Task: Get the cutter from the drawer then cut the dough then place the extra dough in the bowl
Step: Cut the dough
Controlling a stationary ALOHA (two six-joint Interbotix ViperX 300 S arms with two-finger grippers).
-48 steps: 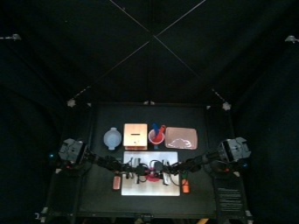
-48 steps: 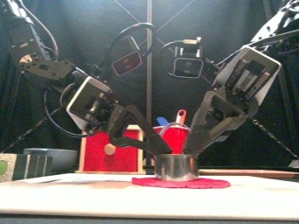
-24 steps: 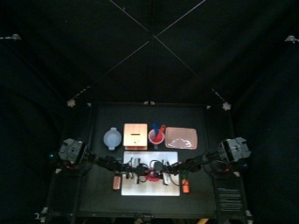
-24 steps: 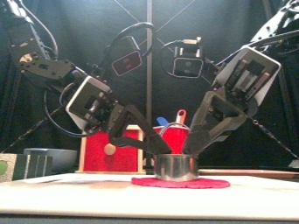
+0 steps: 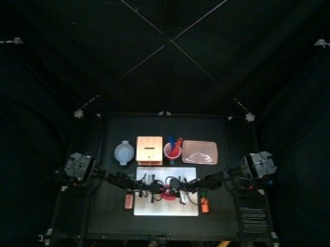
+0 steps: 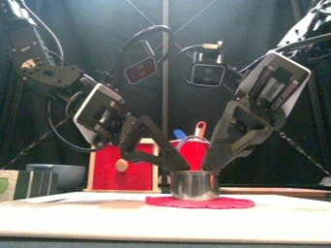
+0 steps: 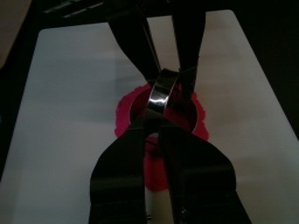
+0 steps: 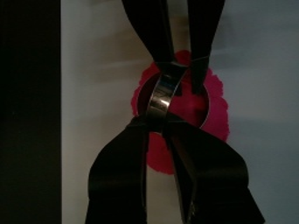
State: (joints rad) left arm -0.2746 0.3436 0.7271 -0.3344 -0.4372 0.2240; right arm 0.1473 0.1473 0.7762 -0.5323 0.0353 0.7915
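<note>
- The cutter (image 6: pixel 195 184) stands upright on the red dough (image 6: pixel 195 201), near the middle of the white cutting board (image 5: pixel 149 208). The left gripper (image 6: pixel 165 176) and the right gripper (image 6: pixel 218 172) meet it from opposite sides.
- Each pair of jaws looks pinched onto the metal strap handle (both wrist views show them converging on it), likely so the arms can press evenly and keep the ring from tipping.
- Dough shows all round the cutter, so I judge the extra dough not yet freed.
- Behind the board stand the blue-grey bowl (image 5: pixel 123 151), wooden box (image 5: pixel 150 150), red cup (image 5: pixel 173 148) and pink tray (image 5: pixel 202 152). Nothing lies between dough and bowl, though the left arm hangs over that path.
</note>
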